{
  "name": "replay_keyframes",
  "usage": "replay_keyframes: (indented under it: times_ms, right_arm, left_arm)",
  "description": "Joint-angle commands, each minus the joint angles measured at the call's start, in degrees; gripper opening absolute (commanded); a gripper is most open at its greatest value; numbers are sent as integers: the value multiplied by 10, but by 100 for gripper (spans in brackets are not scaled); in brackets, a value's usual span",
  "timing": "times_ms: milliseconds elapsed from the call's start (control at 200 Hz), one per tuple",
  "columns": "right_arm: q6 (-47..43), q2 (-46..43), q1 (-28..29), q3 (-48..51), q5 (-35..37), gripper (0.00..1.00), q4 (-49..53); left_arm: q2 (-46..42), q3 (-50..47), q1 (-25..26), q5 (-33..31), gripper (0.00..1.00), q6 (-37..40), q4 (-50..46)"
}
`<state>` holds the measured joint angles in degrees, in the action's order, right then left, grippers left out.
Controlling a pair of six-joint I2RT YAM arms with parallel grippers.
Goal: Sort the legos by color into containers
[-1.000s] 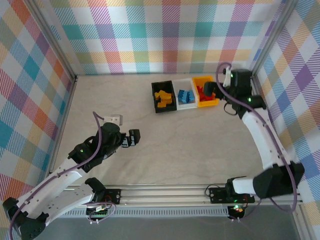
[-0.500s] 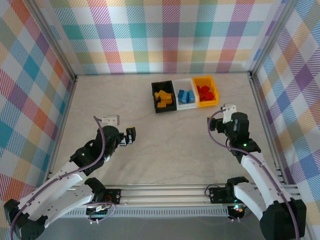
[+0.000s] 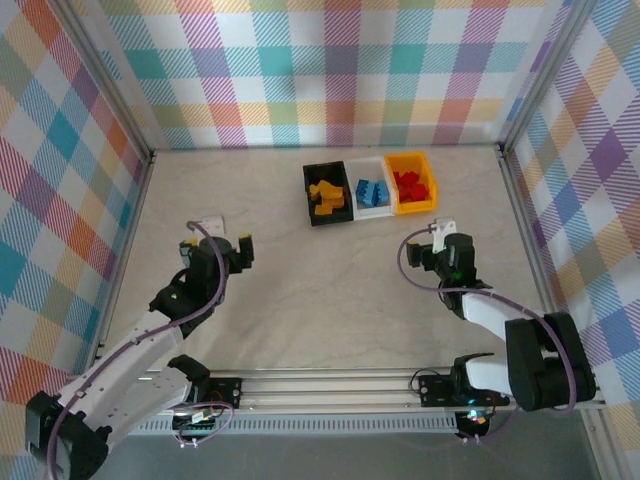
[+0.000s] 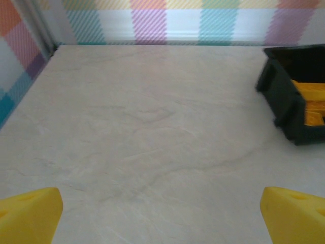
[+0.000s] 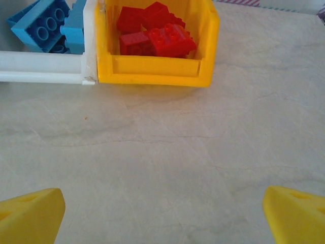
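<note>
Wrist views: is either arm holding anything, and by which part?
Nothing is held: left jaws and right jaws both stand open over bare table.

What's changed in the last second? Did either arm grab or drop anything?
The right gripper has pulled back from over the yellow-orange bin toward its base and now hangs open and empty over the table. The left gripper shifted slightly left, also open and empty. Nothing was visibly taken or let go. The black bin, white bin and bricks stayed put.

The right fingers (image 5: 30,213) have drawn back from the yellow bin (image 5: 152,71); the left fingers (image 4: 28,213) shifted leftward.
</note>
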<state>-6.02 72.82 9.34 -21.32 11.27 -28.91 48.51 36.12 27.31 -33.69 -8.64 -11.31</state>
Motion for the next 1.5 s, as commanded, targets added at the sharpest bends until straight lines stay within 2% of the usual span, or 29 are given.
replay_keyframes:
  times_ms: [0,160,280,425,595,770,1005,1190,1290,1495]
  right_arm:
    - [-18,26,-3,2,-16,100,-108]
    - [-17,51,-9,-4,-22,100,-126]
    - [-10,61,-15,-16,-29,100,-116]
    - [-1,79,-22,-1,-44,100,-167]
    - [-1,88,-22,-5,-47,100,-167]
    - [-1,100,-22,-7,-47,100,-174]
    - [-1,96,-22,5,-47,100,-195]
    - [-4,93,-22,22,-54,100,-223]
    - [-6,93,-22,38,-59,100,-252]
    - [-13,100,-22,74,-76,100,-326]
  left_arm:
    - [6,-8,-72,40,100,14,57]
    - [65,-18,-160,78,100,38,118]
    - [136,-36,-184,112,100,37,208]
    - [236,-46,-187,92,100,60,284]
    - [303,-65,-189,100,100,89,381]
    - [346,-76,-189,112,100,88,447]
    - [379,-135,-187,127,100,99,587]
    - [382,-158,-187,163,100,113,622]
    - [412,-181,-181,161,100,122,701]
    - [408,-165,-178,147,100,119,659]
